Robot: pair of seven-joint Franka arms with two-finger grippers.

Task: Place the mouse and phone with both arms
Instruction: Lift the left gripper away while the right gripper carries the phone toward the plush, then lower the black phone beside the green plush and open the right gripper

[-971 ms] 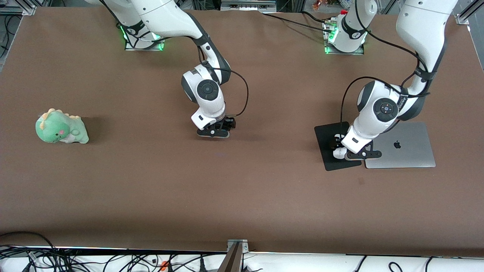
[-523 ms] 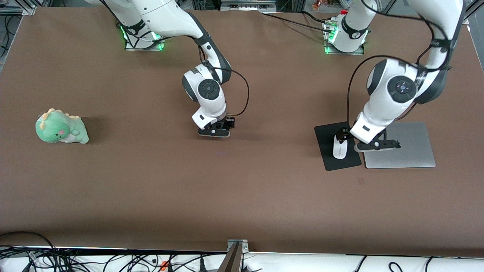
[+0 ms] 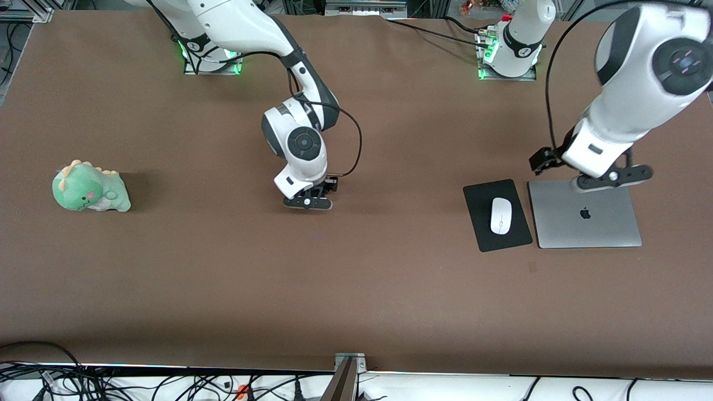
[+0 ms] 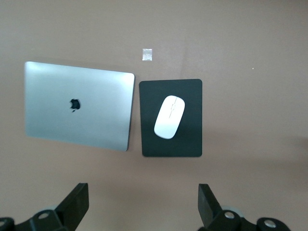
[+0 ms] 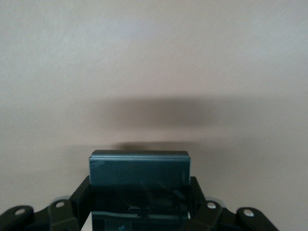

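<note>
The white mouse [image 3: 501, 216] lies on the black mouse pad [image 3: 483, 234], beside the closed silver laptop [image 3: 585, 225]. The left wrist view shows the mouse [image 4: 169, 117] on the pad [image 4: 192, 142] from high up. My left gripper [image 3: 610, 178] is open and empty, raised over the laptop's edge nearest the arm bases; its fingers [image 4: 77, 204] stand wide apart. My right gripper [image 3: 309, 201] is low over the table's middle, shut on the black phone [image 5: 139, 175], which stands on edge between the fingers [image 5: 83, 197] just above the bare table.
A green plush dinosaur [image 3: 89, 187] sits toward the right arm's end of the table. A small pale tag [image 3: 533, 267] lies nearer the front camera than the pad. The brown table [image 3: 356, 289] is bare between the right gripper and the pad.
My left gripper rose from above the mouse on the pad toward its base over the laptop. My right gripper with the phone shifted slightly.
</note>
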